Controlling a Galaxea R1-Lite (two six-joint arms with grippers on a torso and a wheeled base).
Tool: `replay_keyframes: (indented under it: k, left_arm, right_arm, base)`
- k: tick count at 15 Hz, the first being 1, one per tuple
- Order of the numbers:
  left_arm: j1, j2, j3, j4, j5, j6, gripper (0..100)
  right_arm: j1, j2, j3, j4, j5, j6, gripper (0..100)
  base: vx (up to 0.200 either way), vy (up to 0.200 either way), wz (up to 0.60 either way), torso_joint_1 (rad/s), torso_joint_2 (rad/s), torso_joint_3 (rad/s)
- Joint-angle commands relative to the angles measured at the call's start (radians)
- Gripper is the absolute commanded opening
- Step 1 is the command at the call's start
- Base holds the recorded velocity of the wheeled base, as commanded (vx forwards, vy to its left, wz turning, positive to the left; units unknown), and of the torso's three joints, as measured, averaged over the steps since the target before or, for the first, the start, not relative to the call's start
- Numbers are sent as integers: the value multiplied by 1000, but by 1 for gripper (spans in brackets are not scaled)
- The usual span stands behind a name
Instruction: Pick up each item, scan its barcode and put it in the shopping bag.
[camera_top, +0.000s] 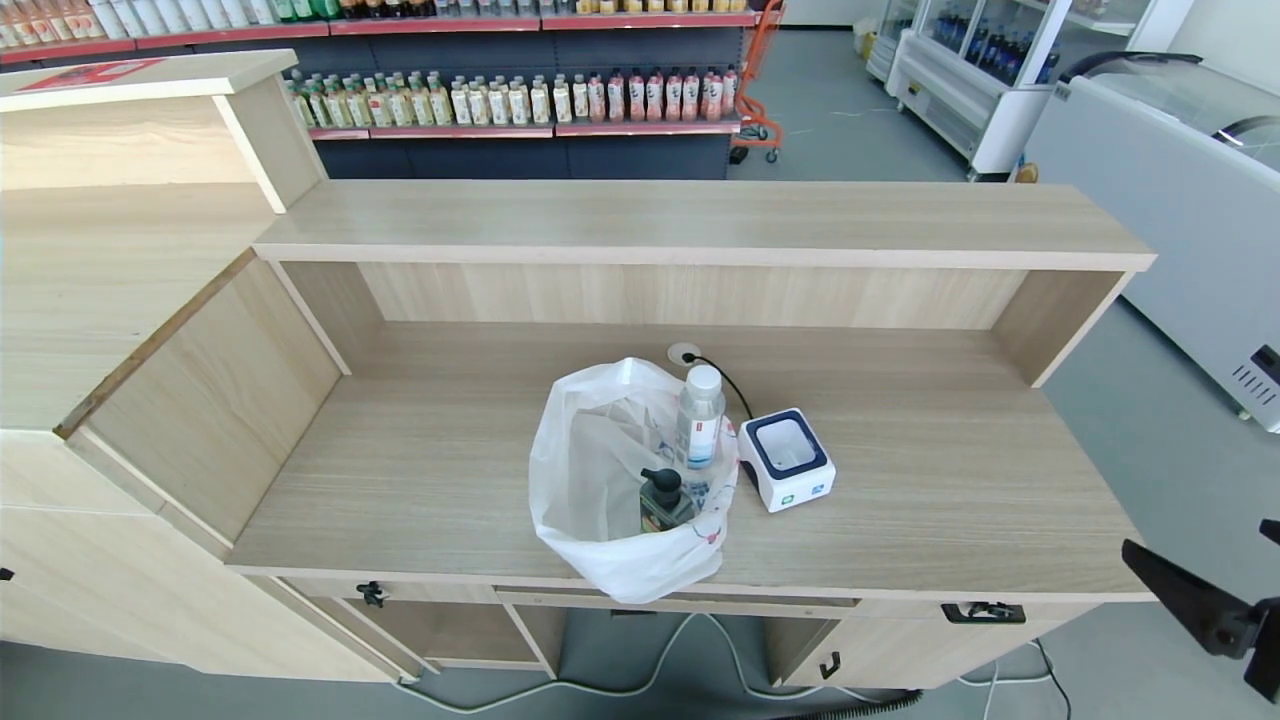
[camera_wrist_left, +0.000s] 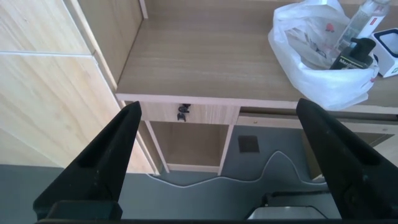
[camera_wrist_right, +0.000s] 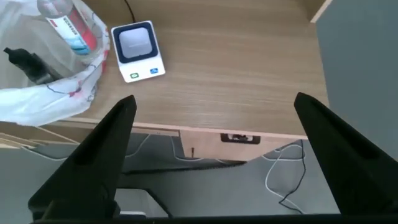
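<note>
The white plastic shopping bag (camera_top: 620, 480) stands open at the front of the wooden counter (camera_top: 900, 480), its belly bulging to the front edge. Two items are inside it, both upright. A clear bottle (camera_top: 699, 420) with a white cap sits on the side toward the scanner, its neck and cap rising above the bag's rim. A dark pump bottle (camera_top: 662, 497) sits nearer the front, lower down among the folds.

The scanner (camera_top: 788, 458) is a small white box with a dark blue frame round its window, just beside the bag on the robot's right. Whether plastic and box actually touch, I can't make out from here. A black cable (camera_top: 722, 378) runs from behind it to a round port (camera_top: 684, 353) in the counter top.

The left gripper (camera_wrist_left: 219, 104) hangs out in front of the counter and above its edge, toward the left end, facing a small black drawer handle (camera_wrist_left: 182, 111). Its jaws are spread wide and hold nothing. The right gripper (camera_wrist_right: 214, 98) is likewise off the front edge at the right end, above another drawer handle (camera_wrist_right: 240, 137), jaws released and empty.

Behind the counter are shelves of bottled drinks (camera_top: 520, 100), and glass-fronted coolers (camera_top: 1000, 60) line the far right.
</note>
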Motion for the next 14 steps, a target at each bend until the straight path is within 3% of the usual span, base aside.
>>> replay_keyframes:
  k: [1,5,9,14]
  left_arm:
    - [0,0,0,0,0,0,100]
    - [0,0,0,0,0,0,100]
    - [0,0,0,0,0,0,100]
    - [0,0,-2,0,0,0,100]
  right_arm:
    - [-150,-211,214,-40,76,-34,100]
    - [-196,-491,214,233,75,-40,100]
    - [-221,-709,214,408,76,-22,100]
    - [-242,-820,214,423,190,-10,100]
  base:
    - [0,0,0,0,0,0]
    - [0,0,0,0,0,0]
    - [0,0,0,0,0,0]
    - [0,0,0,0,0,0]
